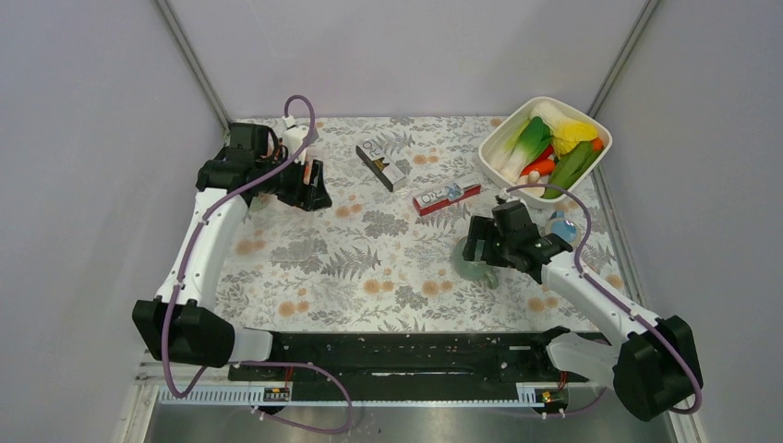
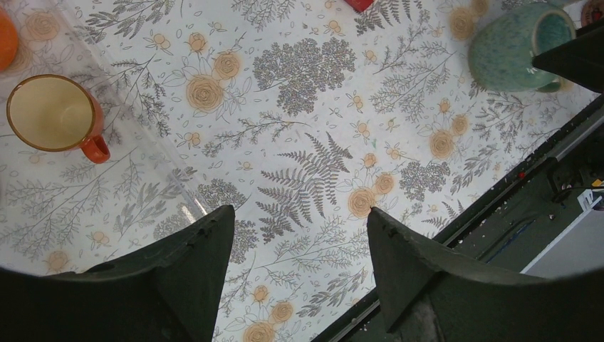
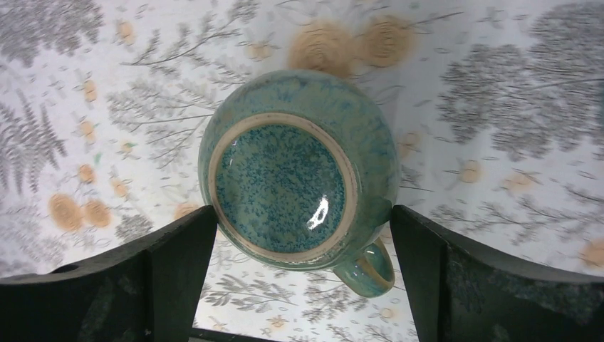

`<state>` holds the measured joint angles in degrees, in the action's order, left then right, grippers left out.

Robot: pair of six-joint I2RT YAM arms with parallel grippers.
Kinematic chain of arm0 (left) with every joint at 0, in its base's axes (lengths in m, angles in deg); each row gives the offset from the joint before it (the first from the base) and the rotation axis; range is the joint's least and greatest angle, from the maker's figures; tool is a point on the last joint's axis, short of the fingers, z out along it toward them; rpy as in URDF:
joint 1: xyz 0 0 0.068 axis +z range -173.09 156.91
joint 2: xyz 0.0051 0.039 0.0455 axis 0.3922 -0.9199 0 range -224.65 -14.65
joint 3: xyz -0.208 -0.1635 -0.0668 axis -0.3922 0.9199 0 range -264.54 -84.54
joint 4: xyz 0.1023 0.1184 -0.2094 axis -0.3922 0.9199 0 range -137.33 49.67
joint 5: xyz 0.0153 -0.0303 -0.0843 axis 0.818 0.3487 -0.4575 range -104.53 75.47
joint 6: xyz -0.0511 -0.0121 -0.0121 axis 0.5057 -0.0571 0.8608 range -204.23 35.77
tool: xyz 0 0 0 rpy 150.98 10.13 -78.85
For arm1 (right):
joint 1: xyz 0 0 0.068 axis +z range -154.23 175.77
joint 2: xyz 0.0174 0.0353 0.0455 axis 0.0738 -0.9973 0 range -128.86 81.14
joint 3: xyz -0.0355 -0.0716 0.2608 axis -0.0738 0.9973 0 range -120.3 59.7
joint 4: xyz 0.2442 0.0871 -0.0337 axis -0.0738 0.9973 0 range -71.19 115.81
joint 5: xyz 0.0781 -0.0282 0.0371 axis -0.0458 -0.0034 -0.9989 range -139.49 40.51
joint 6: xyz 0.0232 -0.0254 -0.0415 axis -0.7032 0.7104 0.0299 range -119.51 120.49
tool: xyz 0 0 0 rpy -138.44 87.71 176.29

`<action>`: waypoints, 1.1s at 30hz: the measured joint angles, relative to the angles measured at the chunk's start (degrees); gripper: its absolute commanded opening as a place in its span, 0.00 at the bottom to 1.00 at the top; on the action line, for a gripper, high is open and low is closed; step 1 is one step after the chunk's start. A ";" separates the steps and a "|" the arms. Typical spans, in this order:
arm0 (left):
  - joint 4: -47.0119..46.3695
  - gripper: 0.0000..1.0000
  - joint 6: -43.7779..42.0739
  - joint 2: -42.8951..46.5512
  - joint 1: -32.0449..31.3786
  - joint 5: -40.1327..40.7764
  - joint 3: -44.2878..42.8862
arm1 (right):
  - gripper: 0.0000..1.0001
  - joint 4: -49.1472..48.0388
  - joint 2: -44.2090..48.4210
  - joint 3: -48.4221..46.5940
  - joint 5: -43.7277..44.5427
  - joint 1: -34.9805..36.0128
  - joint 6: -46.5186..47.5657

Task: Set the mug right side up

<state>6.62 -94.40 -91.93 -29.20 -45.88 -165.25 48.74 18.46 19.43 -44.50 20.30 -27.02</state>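
Observation:
The teal glazed mug (image 3: 295,178) is held upside down above the flowered table, its speckled base facing up and its handle (image 3: 370,269) pointing to the lower right in the right wrist view. My right gripper (image 3: 303,217) holds it, one finger on each side. In the top view the mug (image 1: 473,269) is mostly hidden under the right gripper (image 1: 478,247). It also shows in the left wrist view (image 2: 507,48). My left gripper (image 1: 309,189) is open and empty at the back left, in its own view (image 2: 299,211) high above the cloth.
A white basket (image 1: 488,140) of toy vegetables stands at the back right. A black-and-white box (image 1: 381,164) and a red box (image 1: 446,197) lie at the back middle. An upright orange mug (image 2: 53,114) shows in the left wrist view. A black rail (image 1: 397,355) runs along the near edge.

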 measured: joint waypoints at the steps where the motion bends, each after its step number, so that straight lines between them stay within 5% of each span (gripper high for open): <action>1: 0.04 0.72 -0.20 0.35 0.00 -0.28 0.17 | 1.00 -1.20 -0.46 0.15 -1.09 0.55 -0.26; 9: 0.46 0.72 -0.57 0.66 0.00 -2.14 0.31 | 0.99 -1.86 -9.18 -5.97 -0.94 10.67 -0.83; 21: 0.46 0.72 -0.92 0.68 0.00 -4.22 0.31 | 0.99 13.31 -5.57 -6.86 -6.69 15.50 9.88; 28: 0.48 0.72 -1.53 1.84 0.00 -4.50 0.31 | 0.74 16.70 -17.86 -15.58 -5.55 15.50 15.89; 33: 0.48 0.72 -2.23 3.87 0.00 -4.59 0.31 | 0.71 17.51 -18.95 -14.73 -5.55 15.61 15.19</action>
<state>7.10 -96.63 -88.06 -29.20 -50.47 -164.94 66.25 -0.49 4.69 -50.05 35.91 -11.83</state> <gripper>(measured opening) 0.722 0.748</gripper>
